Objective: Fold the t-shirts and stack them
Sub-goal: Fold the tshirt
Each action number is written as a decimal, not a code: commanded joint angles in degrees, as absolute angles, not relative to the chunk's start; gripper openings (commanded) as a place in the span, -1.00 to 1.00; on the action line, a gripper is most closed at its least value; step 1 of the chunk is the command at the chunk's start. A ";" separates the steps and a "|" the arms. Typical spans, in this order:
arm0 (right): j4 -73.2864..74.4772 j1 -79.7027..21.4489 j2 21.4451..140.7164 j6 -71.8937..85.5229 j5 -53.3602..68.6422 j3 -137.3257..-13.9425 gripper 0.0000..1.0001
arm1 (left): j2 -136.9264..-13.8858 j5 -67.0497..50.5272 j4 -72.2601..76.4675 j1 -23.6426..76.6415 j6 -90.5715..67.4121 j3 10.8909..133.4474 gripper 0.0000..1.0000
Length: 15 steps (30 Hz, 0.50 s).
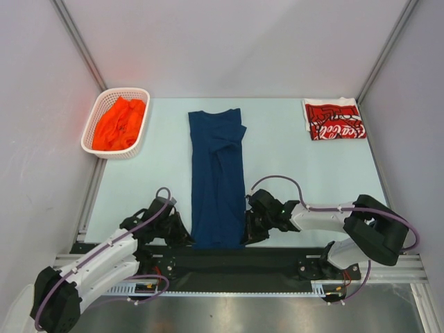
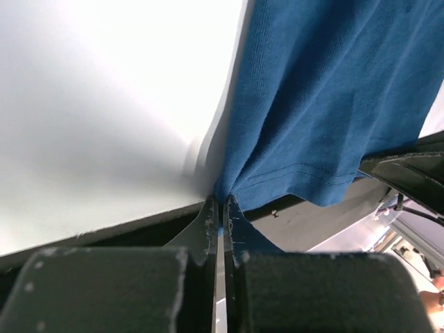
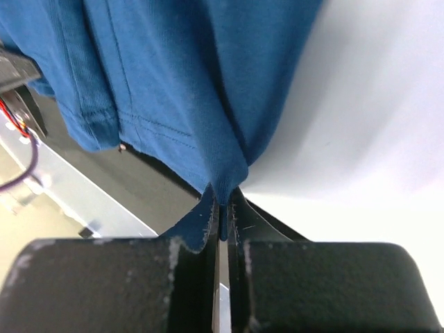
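Observation:
The navy blue t-shirt (image 1: 218, 177) lies as a long narrow strip down the middle of the table, sleeves folded in. My left gripper (image 1: 186, 237) is shut on its near left hem corner (image 2: 239, 182), the cloth pinched between the fingertips. My right gripper (image 1: 247, 233) is shut on the near right hem corner (image 3: 225, 177) in the same way. The red t-shirt with white script (image 1: 334, 118) lies folded at the far right corner. The orange t-shirt (image 1: 119, 123) is bunched inside the basket.
A white lattice basket (image 1: 91, 125) stands at the far left edge of the table. Grey walls enclose the table on three sides. A black strip and metal rail (image 1: 236, 267) run along the near edge under the shirt's hem.

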<state>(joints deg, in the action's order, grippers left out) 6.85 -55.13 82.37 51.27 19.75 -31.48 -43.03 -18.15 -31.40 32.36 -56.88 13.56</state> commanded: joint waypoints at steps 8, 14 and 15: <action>17.48 -53.80 76.38 48.43 18.54 -41.63 -1.00 | -40.95 -14.07 -42.44 32.43 -50.99 25.47 -0.99; 24.78 -43.88 81.90 41.24 21.71 -55.18 -1.00 | -56.93 -9.32 -45.70 30.77 -42.39 44.01 -0.99; 26.44 -42.73 83.31 40.26 22.06 -57.02 -1.00 | -58.95 -9.14 -45.53 29.80 -41.15 48.38 -0.99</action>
<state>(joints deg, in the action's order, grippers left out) 21.32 -46.81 80.53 45.58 20.49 -50.83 -53.60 -12.56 -44.36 31.64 -48.21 39.59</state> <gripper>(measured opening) 0.027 0.014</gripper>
